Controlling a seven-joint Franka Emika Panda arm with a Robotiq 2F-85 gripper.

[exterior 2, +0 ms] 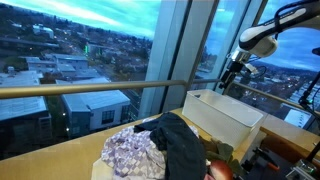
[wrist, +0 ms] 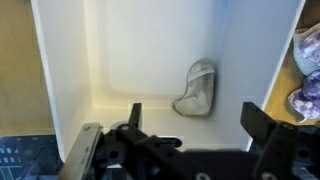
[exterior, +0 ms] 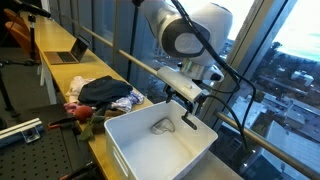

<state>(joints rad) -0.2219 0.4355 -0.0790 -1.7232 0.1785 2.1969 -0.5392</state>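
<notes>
Arm and bin, side and wrist views. The arm arched over the white bin (exterior: 120, 150), its wrist turned downward. The gripper (exterior: 190, 111) hung above the interior, fingers spread apart and holding nothing. In the wrist view, the crumpled grey cloth (wrist: 196, 88) lay on the bin floor toward 3 o'clock. Its long axis ran from 1 to 7 o'clock, narrower end at 1 o'clock.

Grey cloth (wrist: 196, 90), small, crumpled: lying bunched in a loose heap on the floor of the white bin (wrist: 60, 70), sitting off-centre, close to one end wall. White bin, rectangular, deep, open-topped: standing upright, holding the cloth
</notes>
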